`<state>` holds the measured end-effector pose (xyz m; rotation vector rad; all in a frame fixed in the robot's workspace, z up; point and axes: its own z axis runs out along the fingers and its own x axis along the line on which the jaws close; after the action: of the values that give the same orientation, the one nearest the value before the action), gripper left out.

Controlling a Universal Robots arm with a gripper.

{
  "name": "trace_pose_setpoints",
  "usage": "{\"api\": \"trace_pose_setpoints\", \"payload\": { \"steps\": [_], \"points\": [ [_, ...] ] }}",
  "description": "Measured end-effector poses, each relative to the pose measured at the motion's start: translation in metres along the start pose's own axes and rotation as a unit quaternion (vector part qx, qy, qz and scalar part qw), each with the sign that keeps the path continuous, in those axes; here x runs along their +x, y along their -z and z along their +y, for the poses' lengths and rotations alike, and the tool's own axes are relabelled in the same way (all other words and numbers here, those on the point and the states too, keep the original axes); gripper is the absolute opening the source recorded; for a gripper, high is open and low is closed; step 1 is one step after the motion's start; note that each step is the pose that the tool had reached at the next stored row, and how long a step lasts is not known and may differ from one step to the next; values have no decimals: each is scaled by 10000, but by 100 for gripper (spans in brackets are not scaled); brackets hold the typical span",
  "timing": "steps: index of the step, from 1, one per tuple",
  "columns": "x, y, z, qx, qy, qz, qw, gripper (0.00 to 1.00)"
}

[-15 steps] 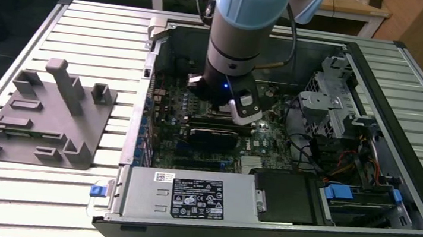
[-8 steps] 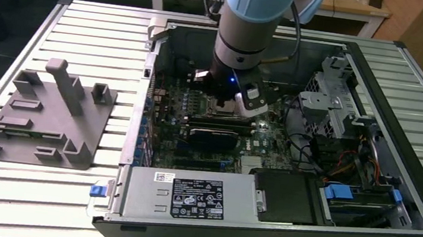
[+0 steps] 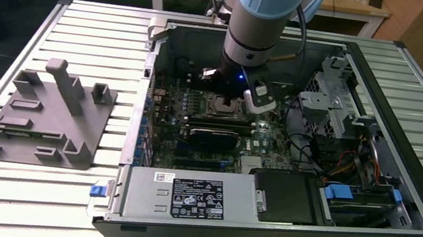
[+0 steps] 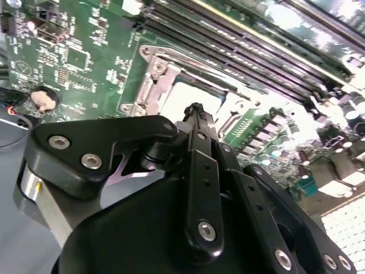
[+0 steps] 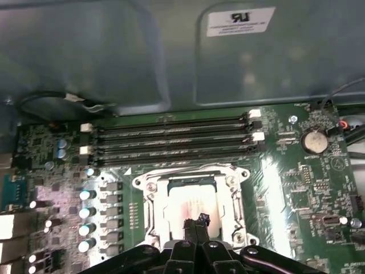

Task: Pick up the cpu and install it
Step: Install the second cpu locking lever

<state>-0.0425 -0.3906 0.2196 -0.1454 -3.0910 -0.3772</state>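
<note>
In the exterior view the robot's black claw (image 3: 234,100) hangs inside the open black computer case (image 3: 406,87), low over the silver metal socket frame (image 3: 221,106) on the green motherboard (image 3: 261,139). The case lies on a pale slatted counter (image 3: 86,26), with a grey plastic fixture block (image 3: 44,114) well apart at that view's left, bare of any chip. In the first wrist view the small, flat, silvery cpu (image 5: 185,208) lies inside the frame, and the claw's slim black fingertips (image 5: 197,224) are pressed together, their tips touching or just above its top plate. Seemingly the cpu is already placed; whether it sits fully seated cannot be told.
</note>
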Motion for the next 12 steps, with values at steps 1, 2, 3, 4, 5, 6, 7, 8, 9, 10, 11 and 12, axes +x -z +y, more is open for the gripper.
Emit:
{"api": "trace_pose_setpoints", "payload": {
  "steps": [1,2,3,4,5,6,7,8,9,10,11,12],
  "points": [
    [0,-4,13,2,-5,-2,10000,11],
    [0,-8,25,16,-10,-5,10000,11],
    [1,-11,37,34,-18,-8,10000,11],
    [2,-14,47,53,-26,-12,10000,11],
    [3,-17,52,102,-34,-18,9999,11],
    [3,-19,54,178,-46,-29,9998,11],
    [3,-20,56,254,-60,-40,9997,11],
    [3,-22,57,328,-73,-50,9994,11],
    [4,-28,62,378,-85,-58,9992,11],
    [5,-40,76,381,-94,-60,9992,11],
    [6,-52,94,381,-98,-61,9992,11],
    [8,-63,116,382,-99,-61,9992,11]
  ]
}}
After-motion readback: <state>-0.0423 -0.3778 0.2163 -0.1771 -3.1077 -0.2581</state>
